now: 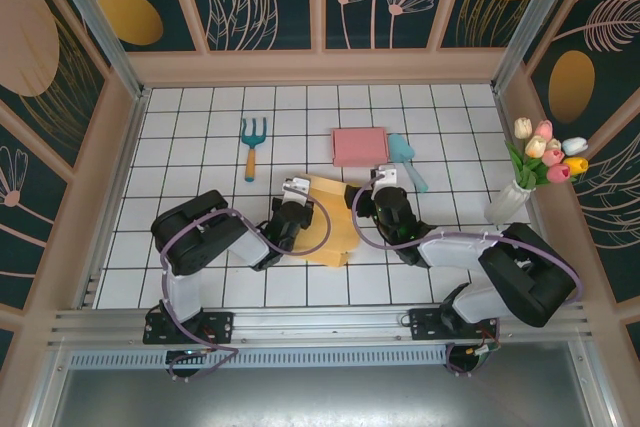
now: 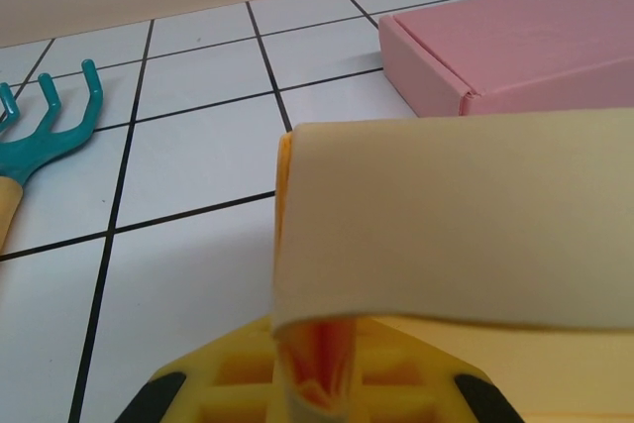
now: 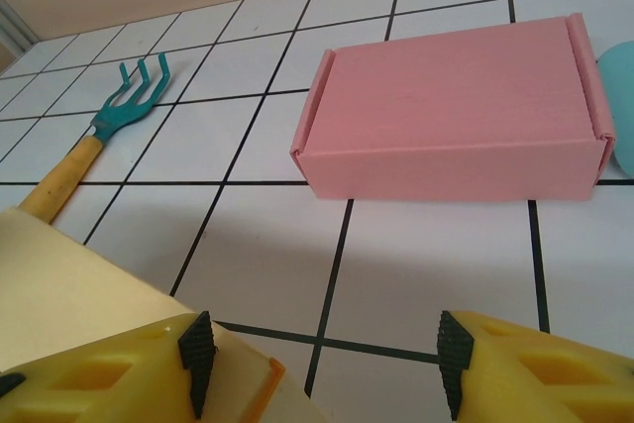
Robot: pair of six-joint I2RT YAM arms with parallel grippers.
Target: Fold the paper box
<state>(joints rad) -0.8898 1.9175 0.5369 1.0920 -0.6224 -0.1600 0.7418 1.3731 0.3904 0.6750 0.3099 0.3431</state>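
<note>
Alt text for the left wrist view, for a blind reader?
The left gripper is shut on a flap of the yellow paper box. Beyond it on the tiles lie a pink box and a teal garden fork.

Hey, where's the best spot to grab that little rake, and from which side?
The rake lies flat, tines pointing to the far side, handle on the near side. Take the handle near its middle, from straight above, jaws across it: it is straight and slim, while the splayed tines would probably slip.
</note>
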